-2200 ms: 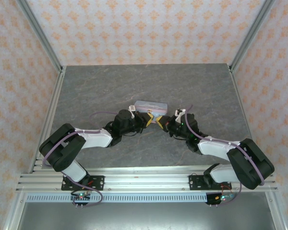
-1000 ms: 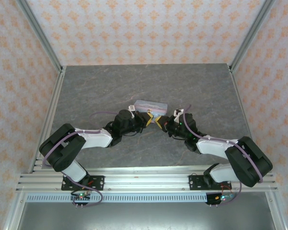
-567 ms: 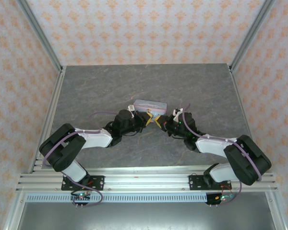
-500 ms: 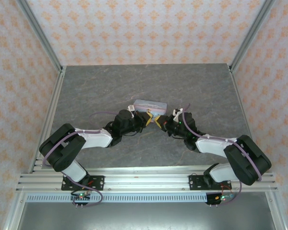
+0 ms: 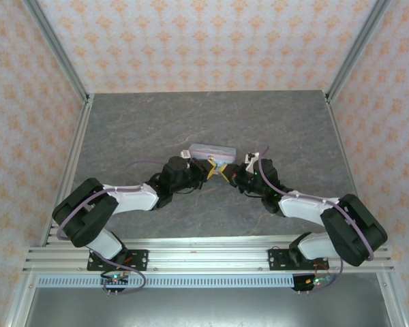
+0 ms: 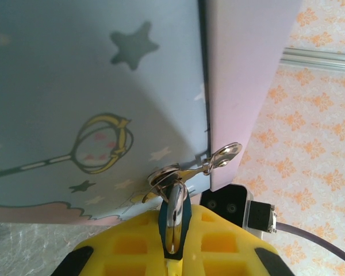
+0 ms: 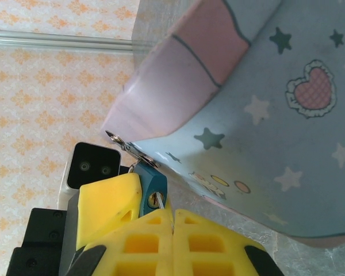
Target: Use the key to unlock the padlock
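At the near edge of the desk (image 5: pixel 191 116), both arms are folded low and inward, tips almost met before the tin (image 5: pixel 215 150). The padlock (image 6: pixel 173 215), hooked on the tin's latch (image 6: pixel 218 158), is pinched by the left gripper (image 5: pixel 208 170). The right gripper (image 5: pixel 225 174) is squeezed closed just beside it; whether a key is held can't be told. Orange-patterned walls (image 5: pixel 204 41) are seen behind. The shackle is caught from the left wrist, the teal body from the right.

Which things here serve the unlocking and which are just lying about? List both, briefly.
For the job:
- padlock, gripped in the left claw
- key, seemingly the metal bit at the keyhole
- right claw, shut beside it

Just there:
- pastel tin, the padlock hooked through its clasp
- table
- patterned walls
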